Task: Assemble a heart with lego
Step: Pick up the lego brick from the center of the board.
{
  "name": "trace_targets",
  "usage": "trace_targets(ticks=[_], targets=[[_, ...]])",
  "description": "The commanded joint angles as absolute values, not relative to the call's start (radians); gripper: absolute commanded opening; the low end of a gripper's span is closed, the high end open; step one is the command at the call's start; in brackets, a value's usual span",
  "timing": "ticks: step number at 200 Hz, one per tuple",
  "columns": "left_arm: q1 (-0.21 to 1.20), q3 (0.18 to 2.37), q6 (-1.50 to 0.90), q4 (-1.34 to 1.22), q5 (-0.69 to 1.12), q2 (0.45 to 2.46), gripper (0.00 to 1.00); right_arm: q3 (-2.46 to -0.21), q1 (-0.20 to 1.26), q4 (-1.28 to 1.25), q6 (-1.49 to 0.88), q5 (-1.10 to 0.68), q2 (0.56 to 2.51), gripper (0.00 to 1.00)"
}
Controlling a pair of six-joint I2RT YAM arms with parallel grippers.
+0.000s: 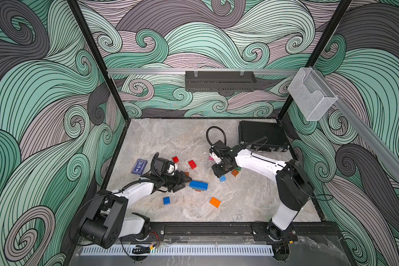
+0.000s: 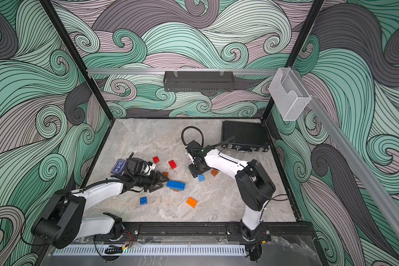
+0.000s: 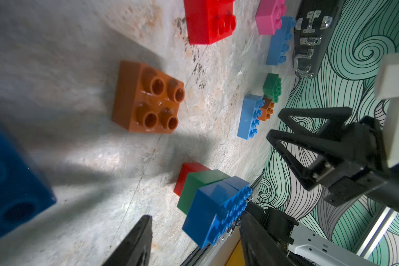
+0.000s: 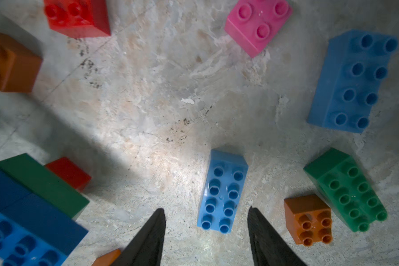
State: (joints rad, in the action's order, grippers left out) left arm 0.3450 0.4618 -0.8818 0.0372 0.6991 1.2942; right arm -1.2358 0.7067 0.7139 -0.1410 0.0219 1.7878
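A stack of lego, dark blue bricks on green and red ones, lies at mid-table. My left gripper is open right beside it, with the stack's end between the spread jaws and one finger clearly apart from it. My right gripper hangs open over a light blue oblong brick, a finger on each side and neither touching. Loose bricks lie around: brown square, red, pink, green, orange, dark blue square.
A flat dark blue card box lies at the left behind my left wrist. A black case sits at the back right corner. A larger light blue brick and a small brown square lie close to my right gripper.
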Motion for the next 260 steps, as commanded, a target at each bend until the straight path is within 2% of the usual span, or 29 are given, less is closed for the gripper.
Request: trace_targets(ticks=[1, 103, 156, 203, 260], targets=[[0.353, 0.488, -0.869, 0.037, 0.678, 1.299, 0.62, -1.263, 0.703, 0.715, -0.182, 0.065, 1.818, 0.57], [0.356, 0.486, -0.876, 0.031, 0.673, 1.298, 0.62, -1.304, 0.703, 0.715, -0.171, 0.109, 1.917, 0.45], [0.357, 0.486, -0.882, 0.023, 0.676, 1.304, 0.62, -1.302, 0.702, 0.711, -0.167, 0.103, 1.935, 0.43], [0.360, 0.486, -0.879, 0.025, 0.681, 1.304, 0.62, -1.292, 0.703, 0.701, -0.150, 0.083, 1.914, 0.36], [0.390, 0.507, -0.852, 0.040, 0.708, 1.330, 0.62, -1.279, 0.703, 0.718, -0.009, -0.014, 1.816, 0.31]])
